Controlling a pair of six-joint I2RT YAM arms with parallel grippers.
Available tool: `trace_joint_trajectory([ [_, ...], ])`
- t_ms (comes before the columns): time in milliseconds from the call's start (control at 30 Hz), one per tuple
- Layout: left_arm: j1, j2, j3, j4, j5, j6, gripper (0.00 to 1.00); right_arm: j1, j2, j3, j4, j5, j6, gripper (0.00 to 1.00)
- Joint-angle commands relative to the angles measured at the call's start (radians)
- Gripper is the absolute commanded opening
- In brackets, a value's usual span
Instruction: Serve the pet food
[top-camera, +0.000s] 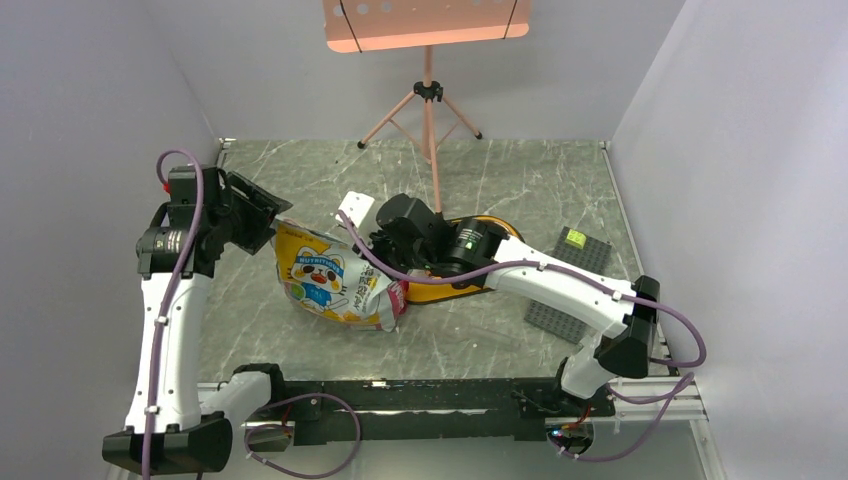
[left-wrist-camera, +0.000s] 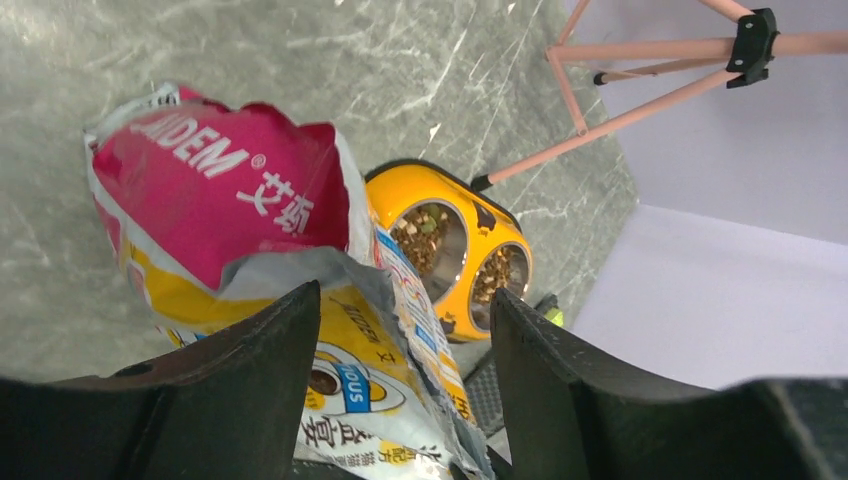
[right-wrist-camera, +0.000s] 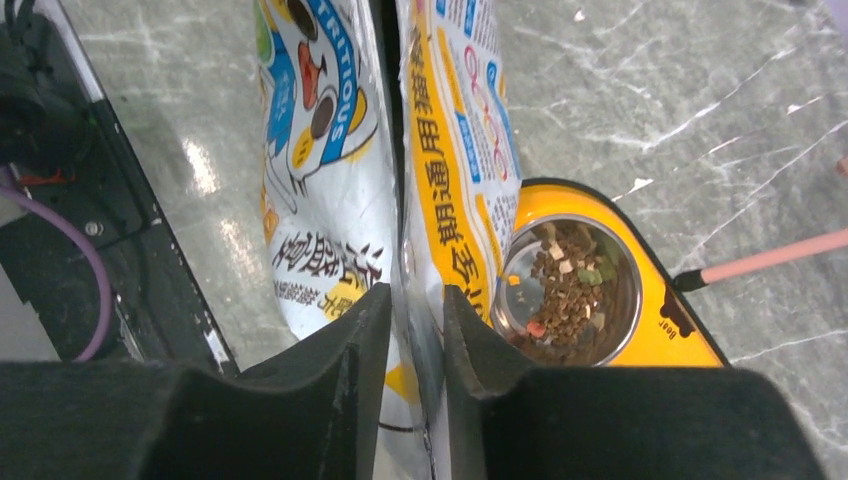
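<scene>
Kibble (right-wrist-camera: 565, 285), in small brown pieces with a few pale and green bits, lay in both steel bowls (left-wrist-camera: 425, 232) of the yellow double-bowl feeder (right-wrist-camera: 665, 335). The feeder sat on the grey marbled table (top-camera: 300, 175), right of centre. The crinkly white-and-yellow bag (top-camera: 325, 280) with a cartoon animal print stood upright on the table just left of the feeder, its red-magenta bottom band on the feeder's side.

The left claw (left-wrist-camera: 400, 295) was spread wide, its black fingers (left-wrist-camera: 270, 340) well apart on either side of the bag's crumpled grey upper edge and not pinching it. The right claw (right-wrist-camera: 415, 292) was nearly pressed together, with a thin fold of the bag standing in the narrow gap. Whether it gripped that fold could not be told.

A dark grey ridged mat (top-camera: 565, 285) lay right of the feeder, and a pink music stand (top-camera: 428, 90) stood at the far edge.
</scene>
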Motion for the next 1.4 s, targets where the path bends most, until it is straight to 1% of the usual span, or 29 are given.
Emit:
trace_joint_trajectory([
  [0, -0.004, -0.077, -0.040, 0.220, -0.041, 0.227, 0.66, 0.002, -0.071, -0.034, -0.020, -0.081, -0.015, 0.32],
  [67, -0.020, -0.122, -0.062, 0.284, -0.074, 0.324, 0.68, 0.002, -0.074, -0.037, -0.025, -0.128, -0.024, 0.36],
  [133, -0.027, -0.154, -0.075, 0.330, -0.069, 0.434, 0.66, 0.002, -0.064, -0.025, -0.044, -0.158, -0.032, 0.38],
  [167, -0.028, -0.154, -0.071, 0.317, -0.067, 0.472, 0.65, 0.002, -0.054, -0.012, -0.053, -0.164, -0.034, 0.38],
  [233, -0.028, -0.121, -0.027, 0.231, -0.069, 0.507, 0.67, 0.002, -0.051, -0.006, -0.054, -0.161, -0.034, 0.38],
  [333, -0.028, -0.061, 0.055, 0.062, -0.120, 0.408, 0.68, 0.002, -0.057, -0.001, -0.047, -0.144, -0.041, 0.41],
  [400, -0.028, -0.040, 0.077, 0.012, -0.125, 0.346, 0.64, 0.002, -0.050, 0.012, -0.051, -0.138, -0.049, 0.43],
  [433, -0.028, -0.028, 0.088, -0.010, -0.154, 0.318, 0.64, 0.001, -0.046, 0.021, -0.056, -0.137, -0.052, 0.43],
  [567, -0.027, 0.017, 0.129, -0.079, -0.210, 0.253, 0.59, 0.002, -0.028, 0.045, -0.068, -0.127, -0.058, 0.43],
  [700, -0.040, 0.024, 0.111, -0.112, -0.202, 0.164, 0.60, 0.003, -0.021, 0.059, -0.066, -0.097, -0.054, 0.44],
  [800, -0.054, 0.009, 0.051, -0.061, -0.160, 0.132, 0.57, 0.003, -0.017, 0.070, -0.076, -0.096, -0.053, 0.41],
  [900, -0.055, 0.022, 0.039, -0.033, -0.155, 0.124, 0.50, 0.006, -0.025, 0.057, -0.089, -0.070, -0.055, 0.40],
  [967, -0.055, 0.036, 0.058, -0.014, -0.151, 0.129, 0.44, 0.012, -0.037, 0.035, -0.095, -0.051, -0.058, 0.42],
  [1033, -0.054, 0.048, 0.083, 0.002, -0.151, 0.141, 0.36, 0.013, -0.044, 0.016, -0.082, -0.042, -0.061, 0.48],
  [1100, -0.055, 0.053, 0.100, 0.007, -0.147, 0.142, 0.32, 0.012, -0.034, 0.021, -0.067, -0.046, -0.065, 0.54],
  [1133, -0.055, 0.052, 0.102, 0.010, -0.143, 0.141, 0.28, 0.013, -0.018, 0.033, -0.045, -0.050, -0.063, 0.56],
  [1200, -0.054, 0.040, 0.093, 0.015, -0.140, 0.140, 0.19, 0.013, 0.033, 0.075, -0.010, -0.050, -0.055, 0.58],
  [1267, -0.054, 0.026, 0.078, 0.023, -0.137, 0.143, 0.01, 0.010, 0.111, 0.159, 0.021, -0.018, -0.016, 0.58],
  [1300, -0.055, 0.024, 0.076, 0.028, -0.130, 0.151, 0.00, 0.003, 0.141, 0.202, 0.032, -0.018, 0.023, 0.58],
  [1367, -0.054, 0.032, 0.095, 0.027, -0.102, 0.177, 0.00, -0.016, 0.209, 0.291, 0.028, -0.082, 0.058, 0.56],
])
